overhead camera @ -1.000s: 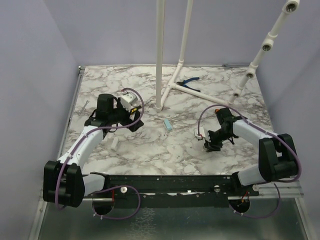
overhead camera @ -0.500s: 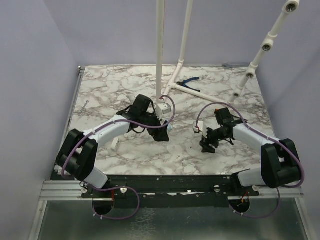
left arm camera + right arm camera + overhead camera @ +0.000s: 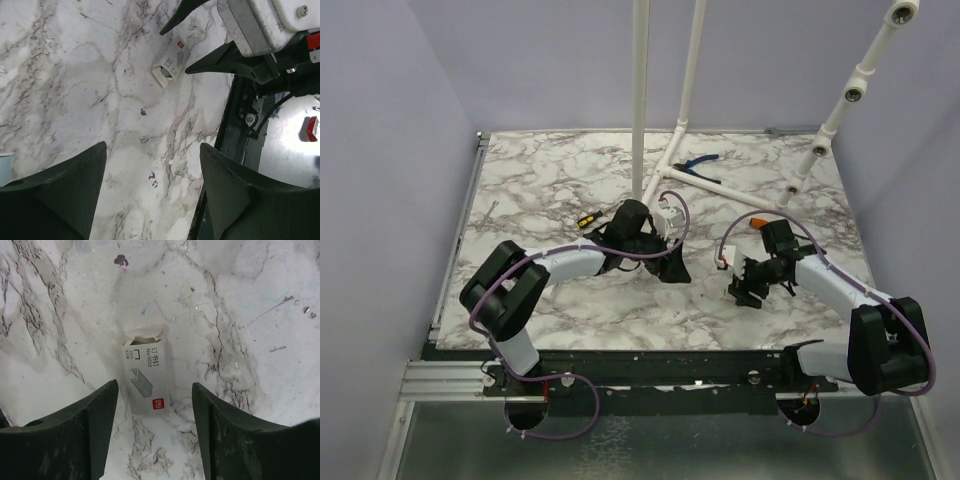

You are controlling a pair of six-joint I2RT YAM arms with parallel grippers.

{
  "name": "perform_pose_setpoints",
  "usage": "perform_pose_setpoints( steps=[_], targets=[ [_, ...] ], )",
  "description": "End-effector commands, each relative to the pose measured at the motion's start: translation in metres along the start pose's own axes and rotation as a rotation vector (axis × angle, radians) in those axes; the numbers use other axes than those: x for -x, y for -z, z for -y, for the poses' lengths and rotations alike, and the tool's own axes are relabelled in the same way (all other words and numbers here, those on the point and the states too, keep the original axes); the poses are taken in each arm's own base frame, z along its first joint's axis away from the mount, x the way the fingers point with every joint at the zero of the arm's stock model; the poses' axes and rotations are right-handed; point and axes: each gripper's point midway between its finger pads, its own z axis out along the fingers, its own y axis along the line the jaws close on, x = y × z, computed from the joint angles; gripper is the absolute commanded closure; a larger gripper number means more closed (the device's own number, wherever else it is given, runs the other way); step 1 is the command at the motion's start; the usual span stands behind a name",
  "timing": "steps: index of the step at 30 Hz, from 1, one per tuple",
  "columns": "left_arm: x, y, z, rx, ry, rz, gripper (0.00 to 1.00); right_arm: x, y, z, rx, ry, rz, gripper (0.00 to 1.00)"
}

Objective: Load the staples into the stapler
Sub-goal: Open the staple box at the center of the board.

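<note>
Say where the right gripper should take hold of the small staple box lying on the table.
Across its two long sides near mid-length, coming straight down. The staple box lies flat, label up, lengthwise between the open fingers of the right gripper, so its narrow width fits the gap. The flap at the far end looks open; probably best avoided.

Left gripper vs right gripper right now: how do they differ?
The right gripper straddles the staple box, with one finger on each side. The left gripper has only bare marble table between its fingers.
The staple box lies right under the right gripper, but well ahead of the left gripper, outside its span.
Shared: both are open and hold nothing.
</note>
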Motion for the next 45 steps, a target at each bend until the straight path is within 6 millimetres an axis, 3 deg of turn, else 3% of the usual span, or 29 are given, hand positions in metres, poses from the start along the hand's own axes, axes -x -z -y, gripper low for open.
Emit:
perform_pose_setpoints(
  steps=[1, 7, 15, 20, 26, 45],
  targets=[
    [0.001, -0.027, 0.009, -0.018, 0.104, 0.057, 0.27, -0.015, -0.001, -0.007, 0.011, -0.003, -0.046, 0.37],
    [-0.014, -0.057, 0.016, -0.057, 0.233, 0.045, 0.39, -0.014, -0.006, -0.005, 0.006, -0.004, -0.028, 0.42],
    [-0.025, -0.089, 0.019, -0.097, 0.323, 0.036, 0.43, -0.013, -0.009, -0.006, -0.006, -0.002, -0.001, 0.56],
    [-0.028, -0.099, 0.016, -0.12, 0.378, 0.057, 0.46, -0.007, -0.01, -0.005, -0.023, 0.02, 0.04, 0.66],
    [-0.031, -0.106, 0.014, -0.148, 0.427, 0.079, 0.44, 0.0, -0.01, -0.006, -0.02, 0.048, 0.078, 0.72],
    [-0.039, -0.123, 0.009, -0.189, 0.466, 0.096, 0.66, 0.005, -0.009, -0.012, 0.003, 0.064, 0.108, 0.73]
  ],
)
